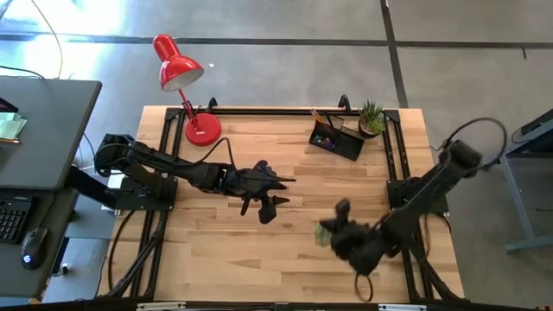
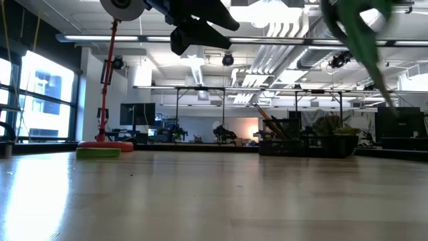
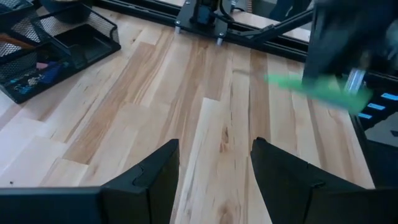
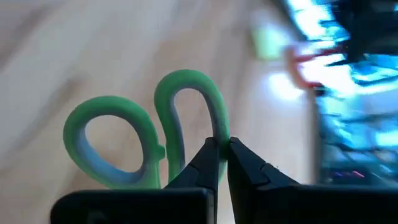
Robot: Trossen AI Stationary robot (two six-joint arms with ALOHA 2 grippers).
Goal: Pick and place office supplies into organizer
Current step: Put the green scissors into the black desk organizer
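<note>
On the wooden table point(image 1: 259, 259) the organizer point(image 1: 339, 138) sits at the far edge beside the plant point(image 1: 372, 118), the left gripper point(image 1: 275, 192) waits mid-table with its 2 fingers apart, and the right gripper point(image 4: 222, 163), near the front right, pinches the green scissors point(image 4: 146, 140) by 1 handle loop, apparently lifted, so the next move is likely carrying them to the organizer.

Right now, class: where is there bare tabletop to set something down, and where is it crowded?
Bare: the wood between the red lamp and the organizer, and the front-left board below the left claw. Crowded: the back-right corner with organizer and plant, and around the right claw.
</note>
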